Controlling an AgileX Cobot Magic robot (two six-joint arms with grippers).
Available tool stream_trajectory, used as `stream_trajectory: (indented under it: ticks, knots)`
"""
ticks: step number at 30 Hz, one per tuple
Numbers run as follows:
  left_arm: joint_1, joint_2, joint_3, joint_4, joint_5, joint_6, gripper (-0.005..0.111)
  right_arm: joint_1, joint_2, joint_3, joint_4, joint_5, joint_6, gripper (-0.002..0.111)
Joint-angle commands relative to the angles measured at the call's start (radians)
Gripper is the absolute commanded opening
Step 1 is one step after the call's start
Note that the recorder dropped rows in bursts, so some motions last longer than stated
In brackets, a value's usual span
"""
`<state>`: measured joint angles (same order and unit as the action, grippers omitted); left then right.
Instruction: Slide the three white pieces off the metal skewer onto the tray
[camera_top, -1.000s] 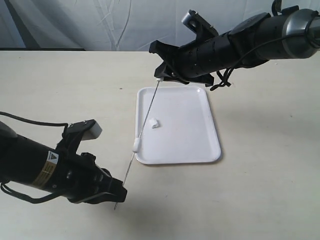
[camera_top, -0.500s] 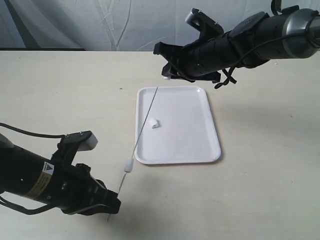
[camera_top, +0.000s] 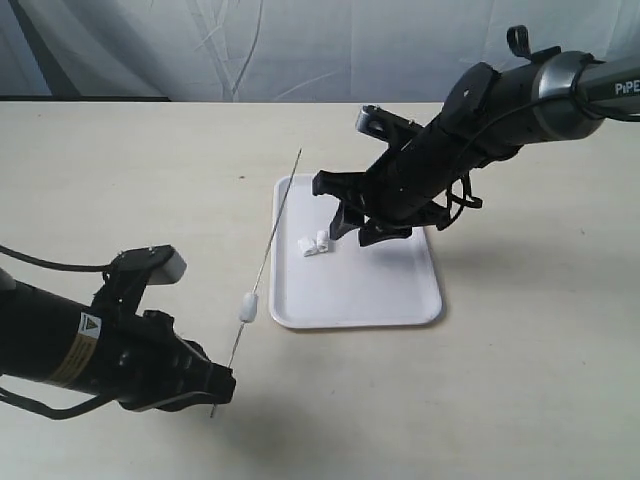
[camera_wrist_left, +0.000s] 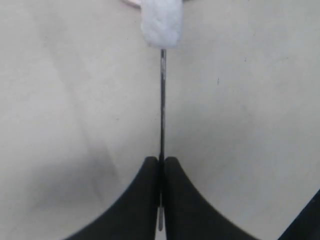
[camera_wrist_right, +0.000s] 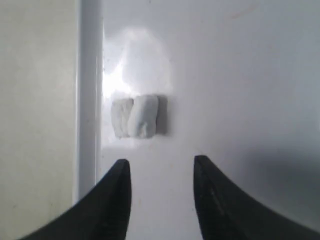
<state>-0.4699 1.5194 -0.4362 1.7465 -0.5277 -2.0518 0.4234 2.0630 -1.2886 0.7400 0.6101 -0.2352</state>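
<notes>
Left arm label: a yellow-and-black sticker (camera_top: 88, 335) with a warning triangle sits on the left arm (camera_top: 40, 345); its small print is too fine to read.
Left pincer: the black left gripper (camera_top: 222, 385) is clamped tight on the lower end of the thin grey metal skewer (camera_top: 273, 232); a short tip pokes out below the fingers.
Skewer: tilted, with its upper end free beyond the tray's far left corner.
Piece on skewer: one small white stubby cylinder (camera_top: 248, 308) is threaded low on the rod, just above the left gripper and left of the tray's rim. In the left wrist view the frame edge cuts off its far end.
Pieces in tray: two small white stubby chunks (camera_top: 315, 244) lie touching, side by side, near the left rim.
Tray: a flat white rectangular plastic tray (camera_top: 385, 285) on the beige table (camera_top: 520, 330), its far right corner hidden behind the right arm (camera_top: 500, 100).
Right pincer: the black right gripper (camera_top: 360, 228) hovers over the tray just beside the two chunks, fingers spread, holding nothing.
Right arm writing: white letters "PiPE" (camera_top: 614, 88), cut off at the frame edge.
</notes>
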Motion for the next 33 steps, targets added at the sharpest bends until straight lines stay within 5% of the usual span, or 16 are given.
stream_trajectory:
  ticks: [1, 19, 33]
  knots:
    - [0.001, -0.009, -0.052, -0.002, 0.017, -0.006, 0.0, -0.002, -0.025, -0.003, -0.009, 0.159, -0.061, 0.034]
    - [0.001, 0.062, -0.215, -0.002, -0.032, -0.038, 0.0, -0.002, -0.208, -0.003, 0.258, 0.326, -0.303, 0.034]
    - [0.001, 0.062, -0.276, -0.002, -0.085, -0.038, 0.0, -0.002, -0.206, -0.003, 0.258, 0.319, -0.307, 0.034]
